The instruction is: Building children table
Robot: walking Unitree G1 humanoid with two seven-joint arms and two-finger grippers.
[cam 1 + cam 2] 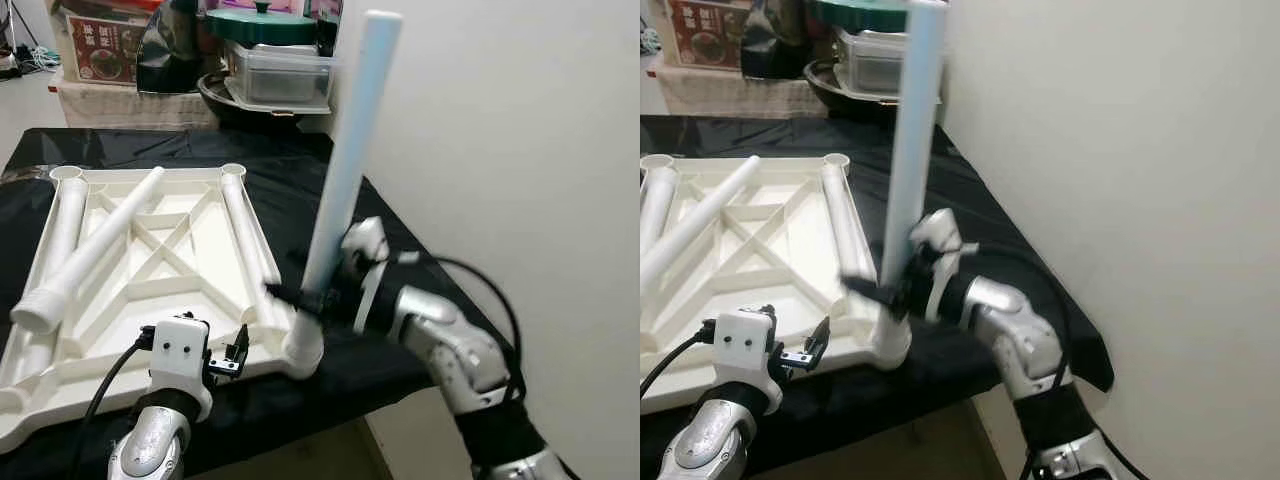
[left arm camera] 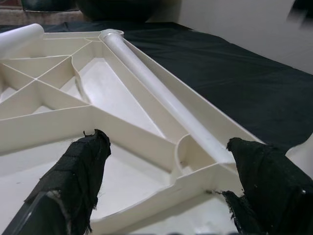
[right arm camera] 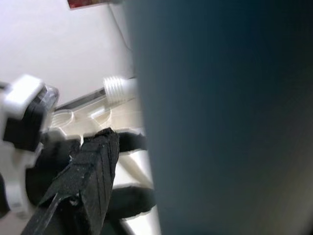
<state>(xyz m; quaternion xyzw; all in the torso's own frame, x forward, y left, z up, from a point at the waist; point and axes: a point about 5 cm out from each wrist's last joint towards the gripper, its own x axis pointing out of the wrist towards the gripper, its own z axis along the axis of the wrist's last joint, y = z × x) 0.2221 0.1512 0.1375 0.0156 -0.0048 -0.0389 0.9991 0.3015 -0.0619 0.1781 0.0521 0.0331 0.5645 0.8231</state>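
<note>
From the head views, your right gripper [image 1: 310, 297] had its fingers open round the leg [image 1: 345, 170], upright over the tabletop [image 1: 150, 255]'s near corner socket [image 1: 303, 350] on the desk [image 1: 420, 290], probably to seat it. In the left wrist view, your left gripper [image 2: 168, 191] hovered open at the tabletop's edge, likely to steady it.

One tabletop [image 1: 150, 275], four table legs [image 1: 350, 160] [image 1: 90, 255] [image 1: 248, 235] [image 1: 62, 215], two grippers [image 1: 228, 358] [image 1: 300, 297].
</note>
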